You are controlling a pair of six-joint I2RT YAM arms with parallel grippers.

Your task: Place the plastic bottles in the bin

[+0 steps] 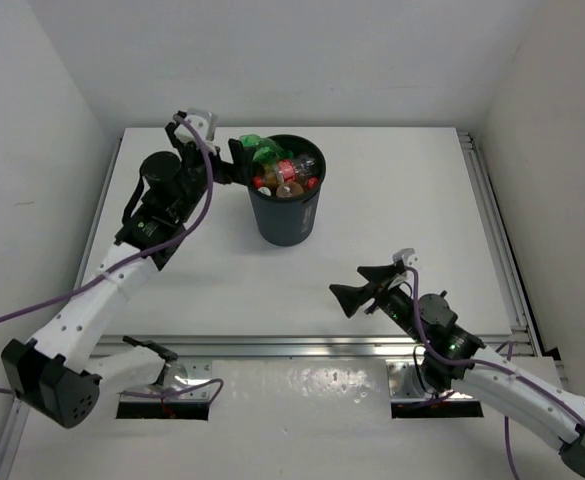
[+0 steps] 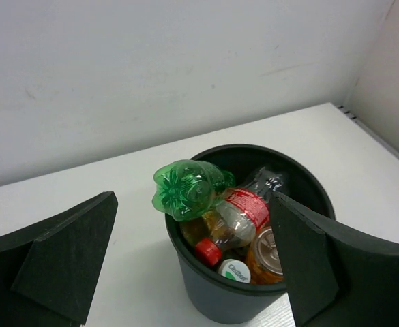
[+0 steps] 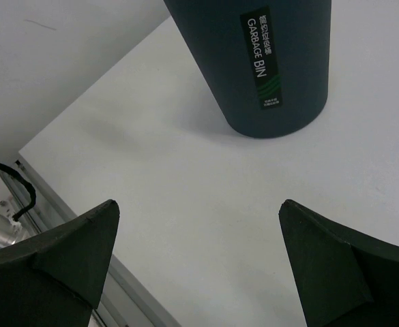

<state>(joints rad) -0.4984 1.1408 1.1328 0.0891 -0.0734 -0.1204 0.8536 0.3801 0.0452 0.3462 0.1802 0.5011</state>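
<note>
The black bin point(image 1: 290, 222) stands at the back middle of the table, filled to the rim with bottles. A green bottle point(image 1: 261, 150) sticks out over its left rim, base outward. In the left wrist view the green bottle point(image 2: 185, 191) lies on top of a clear bottle with a red label point(image 2: 245, 210) and red cap, beside an orange bottle point(image 2: 266, 255). My left gripper point(image 1: 235, 165) is open just left of the bin's rim point(image 2: 213, 289), apart from the green bottle. My right gripper point(image 1: 352, 284) is open and empty, low over the table in front of the bin point(image 3: 254, 61).
An aluminium rail point(image 1: 302, 348) runs along the table's near edge and another point(image 1: 492, 220) along the right side. White walls close in the back and both sides. A black cable point(image 3: 15, 180) lies by the rail at the left of the right wrist view.
</note>
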